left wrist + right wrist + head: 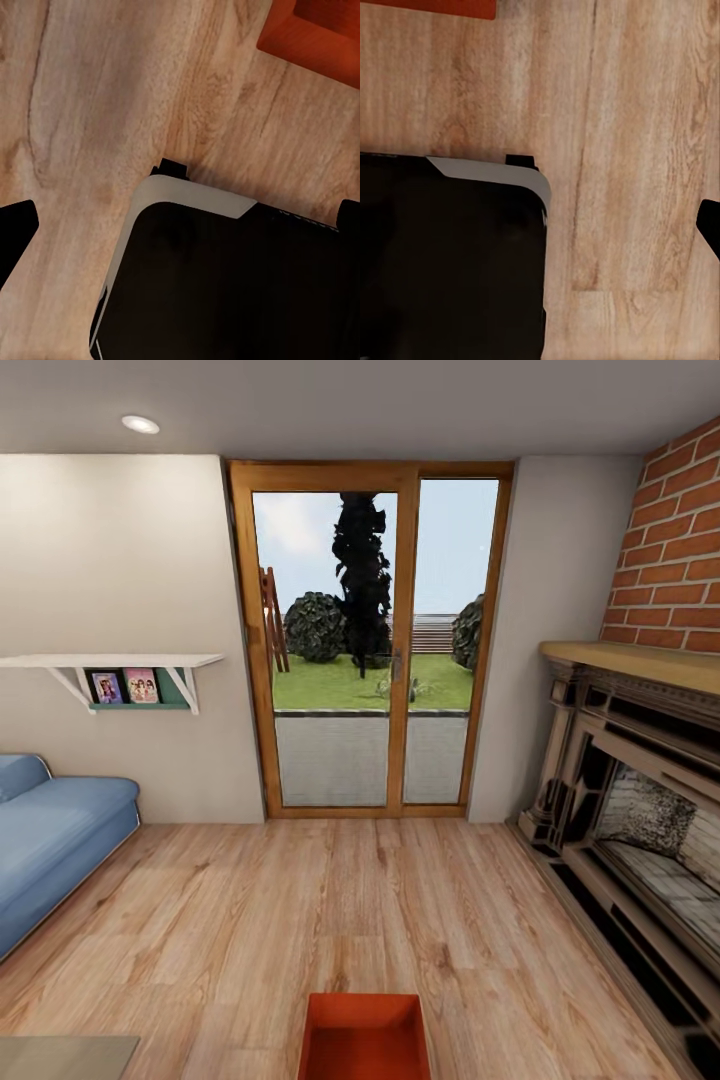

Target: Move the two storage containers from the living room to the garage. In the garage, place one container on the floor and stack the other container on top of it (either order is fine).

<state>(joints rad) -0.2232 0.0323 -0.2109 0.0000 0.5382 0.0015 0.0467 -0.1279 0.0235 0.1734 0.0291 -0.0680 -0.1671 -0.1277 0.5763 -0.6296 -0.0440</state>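
Note:
One orange-red storage container (364, 1037) sits on the light wood plank floor (250, 920) of the living room, at the lower middle of the head view, right in front of me. Its corner (319, 30) shows in the left wrist view, and an orange edge (427, 6) shows in the right wrist view. The second container is out of view. My left gripper (182, 221) hangs open over my dark base (225, 292), with nothing between its fingertips (15, 229). My right gripper (540, 225) also looks open; one fingertip (711, 225) shows, apart from the container.
Wood-framed glass doors (370, 640) stand straight ahead. A blue sofa (50, 845) is on the left under a wall shelf (110, 662). A brick-and-wood fireplace (640, 810) lines the right. A pale tabletop corner (60, 1057) is at lower left.

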